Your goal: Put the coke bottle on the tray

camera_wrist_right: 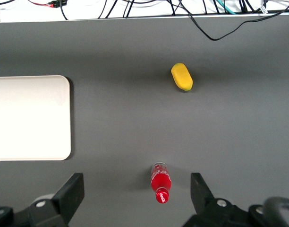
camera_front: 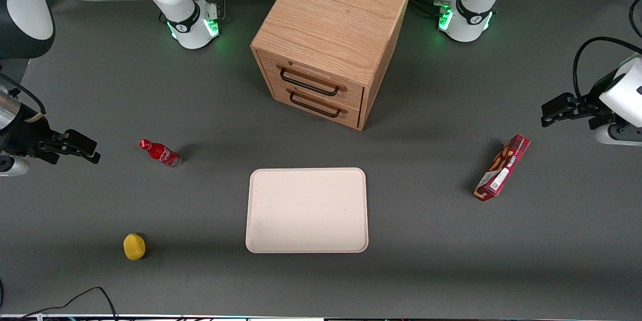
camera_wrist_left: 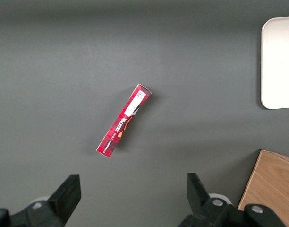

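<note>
Grey tabletop, bottle standing free, tray bare

Grey matting is covering the whole table (camera_front: pixel 451 271), and everything else is sitting on it. Largest is the oak-coloured drawer cabinet (camera_front: pixel 331 35), which is standing farthest from the front camera with its two black-handled drawers facing the tray. Next in size, the tray (camera_front: pixel 307 209) is lying flat in front of the cabinet and nearer to the camera, its pale cream-pink surface carrying nothing. A red snack box (camera_front: pixel 502 168) is resting on one long edge toward the parked arm's end of the table, well apart from the tray. The gripper (camera_front: pixel 83 149) is hovering above the table at the working arm's end, level with the bottle but apart from it; the wrist view is showing its two fingers (camera_wrist_right: pixel 71 194) spread wide on either side of the bottle, touching nothing and holding nothing. The coke bottle (camera_front: pixel 161 153) is standing upright on the table between the gripper and the tray, not yet on the tray, red cap on top and silvery base on the matting. Smallest, a yellow lemon-like object (camera_front: pixel 134 247) is lying near the bottle, closer to the front camera than it
</note>
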{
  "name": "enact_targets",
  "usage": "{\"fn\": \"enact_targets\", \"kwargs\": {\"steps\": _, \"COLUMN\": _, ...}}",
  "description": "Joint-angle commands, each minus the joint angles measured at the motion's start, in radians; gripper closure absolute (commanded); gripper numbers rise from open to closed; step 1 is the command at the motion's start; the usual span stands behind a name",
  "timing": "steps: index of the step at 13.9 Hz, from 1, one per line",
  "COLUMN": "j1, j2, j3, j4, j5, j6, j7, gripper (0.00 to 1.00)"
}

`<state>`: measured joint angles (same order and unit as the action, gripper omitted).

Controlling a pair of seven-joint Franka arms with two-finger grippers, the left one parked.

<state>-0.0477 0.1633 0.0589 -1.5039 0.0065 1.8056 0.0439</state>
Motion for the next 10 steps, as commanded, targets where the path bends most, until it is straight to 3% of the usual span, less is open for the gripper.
{"fn": "enact_targets", "kwargs": {"steps": 1, "j1": 0.002, "j2": 0.007, "j3": 0.004, "j4": 0.017, "j5": -0.019, "j6": -0.015, "j7": 0.016, "gripper": 0.00}}
{"fn": "enact_targets", "kwargs": {"steps": 10, "j1": -0.008, "j2": 0.013, "j3": 0.002, "j4": 0.013, "j5": -0.011, "j6": -0.015, "j7": 0.013, "gripper": 0.00}}
